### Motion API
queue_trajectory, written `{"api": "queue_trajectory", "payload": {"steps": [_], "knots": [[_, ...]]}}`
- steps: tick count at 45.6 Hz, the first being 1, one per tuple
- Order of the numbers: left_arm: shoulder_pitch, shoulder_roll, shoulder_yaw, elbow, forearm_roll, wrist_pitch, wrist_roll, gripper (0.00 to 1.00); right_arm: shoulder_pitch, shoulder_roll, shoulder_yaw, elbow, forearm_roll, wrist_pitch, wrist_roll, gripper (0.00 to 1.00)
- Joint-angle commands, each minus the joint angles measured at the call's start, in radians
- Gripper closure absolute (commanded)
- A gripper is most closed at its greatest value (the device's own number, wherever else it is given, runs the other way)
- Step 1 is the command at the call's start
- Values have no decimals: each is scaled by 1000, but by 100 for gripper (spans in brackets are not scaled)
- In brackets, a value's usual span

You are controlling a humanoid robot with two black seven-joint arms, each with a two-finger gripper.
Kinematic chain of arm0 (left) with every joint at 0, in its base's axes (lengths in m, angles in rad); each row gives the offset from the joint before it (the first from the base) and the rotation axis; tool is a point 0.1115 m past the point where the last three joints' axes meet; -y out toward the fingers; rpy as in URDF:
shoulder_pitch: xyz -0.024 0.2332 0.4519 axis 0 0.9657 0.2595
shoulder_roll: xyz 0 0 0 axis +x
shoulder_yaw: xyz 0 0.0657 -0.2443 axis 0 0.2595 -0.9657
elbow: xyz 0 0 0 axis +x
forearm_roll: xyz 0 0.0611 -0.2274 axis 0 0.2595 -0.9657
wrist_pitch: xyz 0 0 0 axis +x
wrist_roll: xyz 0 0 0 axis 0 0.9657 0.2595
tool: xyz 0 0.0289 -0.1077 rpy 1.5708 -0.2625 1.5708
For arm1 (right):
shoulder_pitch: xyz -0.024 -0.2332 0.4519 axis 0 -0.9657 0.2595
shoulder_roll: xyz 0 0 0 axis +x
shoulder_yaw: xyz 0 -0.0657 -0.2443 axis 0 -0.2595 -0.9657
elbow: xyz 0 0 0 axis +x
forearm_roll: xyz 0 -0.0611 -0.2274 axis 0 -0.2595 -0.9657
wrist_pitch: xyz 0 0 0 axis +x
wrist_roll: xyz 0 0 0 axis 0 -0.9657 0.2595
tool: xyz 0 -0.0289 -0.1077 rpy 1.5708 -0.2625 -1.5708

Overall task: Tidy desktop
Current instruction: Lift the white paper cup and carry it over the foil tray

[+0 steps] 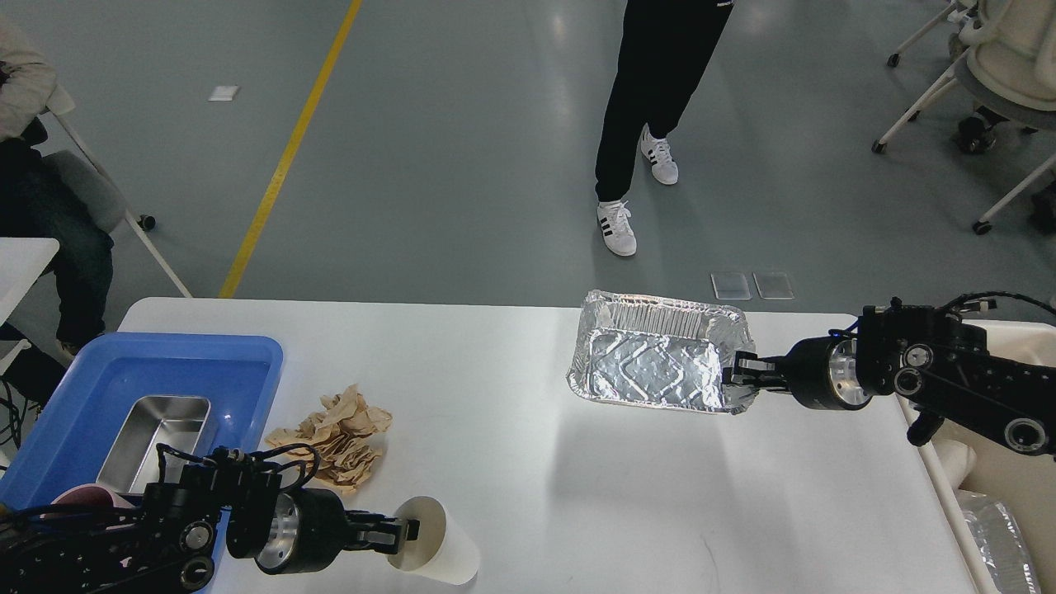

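The white desktop (528,462) fills the lower view. My right gripper (740,373) is shut on the right rim of a crumpled foil tray (652,355) and holds it tilted above the desktop; its shadow falls below. My left gripper (394,532) is shut on the rim of a white paper cup (437,544) near the front edge. A crumpled brown paper wad (338,437) lies on the desktop to the right of the blue tray.
A blue plastic tray (239,359) at the left holds a steel pan (161,437) and a pinkish cup (87,495). A cream bin (1002,487) stands off the right edge. A person's legs (652,124) stand beyond the far edge.
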Motion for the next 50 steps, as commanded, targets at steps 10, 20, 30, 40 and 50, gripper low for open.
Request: {"api": "queue_trajectory", "payload": {"steps": [10, 20, 30, 40, 50], "knots": [[-85, 129, -60, -106, -35, -43, -11, 100, 1, 8, 8, 3, 23, 5, 0, 100], [-243, 234, -193, -148, -170, -153, -20, 100, 1, 12, 7, 10, 83, 9, 0, 100], [-469, 257, -281, -143, -236, -276, -12, 100, 7, 28, 7, 15, 85, 9, -2, 100], [-599, 206, -252, -72, -230, -400, 5, 99, 7, 34, 5, 21, 85, 11, -2, 100], [-816, -71, -55, 141, -204, -443, 22, 98, 7, 35, 5, 55, 85, 8, 0, 100]]}}
